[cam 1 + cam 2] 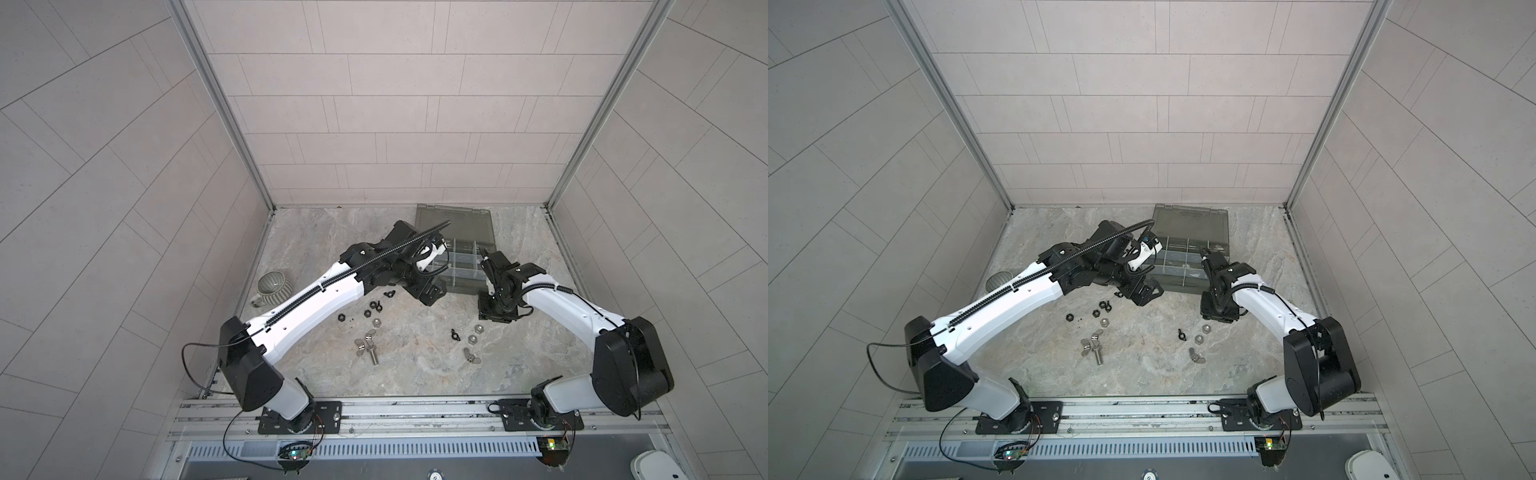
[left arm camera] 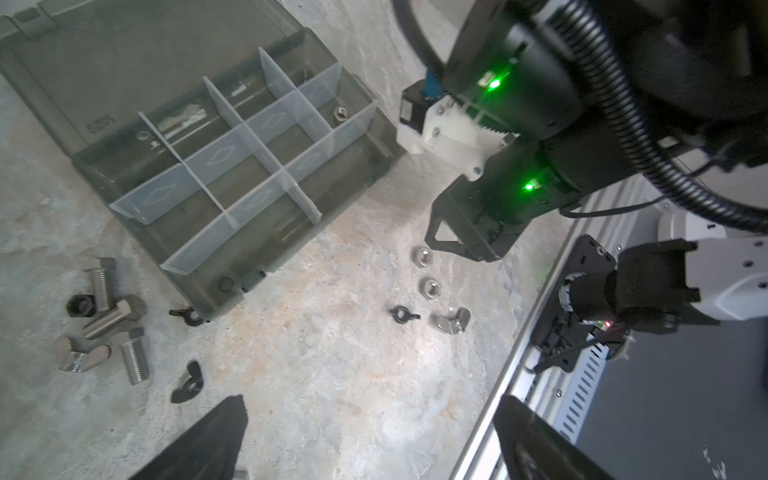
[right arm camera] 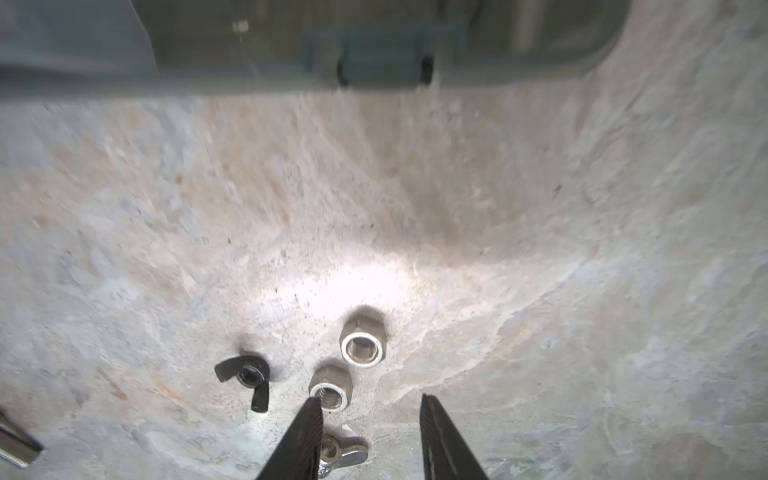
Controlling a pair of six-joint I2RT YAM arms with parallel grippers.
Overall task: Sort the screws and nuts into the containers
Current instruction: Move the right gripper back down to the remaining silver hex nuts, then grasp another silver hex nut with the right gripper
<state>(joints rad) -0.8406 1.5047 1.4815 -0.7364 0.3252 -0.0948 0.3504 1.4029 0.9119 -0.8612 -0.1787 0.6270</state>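
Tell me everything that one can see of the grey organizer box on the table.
The organizer box is smoky grey translucent plastic, rectangular, standing flat on the marbled table toward its far side. Its hinged lid lies open behind it. Clear dividers split it into small compartments; one holds a single silver nut, and what lies in the others is unclear.

Pale tiled walls (image 1: 374,104), marbled grey-beige tabletop (image 1: 415,365), aluminium corner posts (image 1: 226,108), metal rail (image 1: 415,411) along front edge

Left pincer (image 2: 372,411) gapes wide; right pincer (image 3: 370,401) stands partly open.
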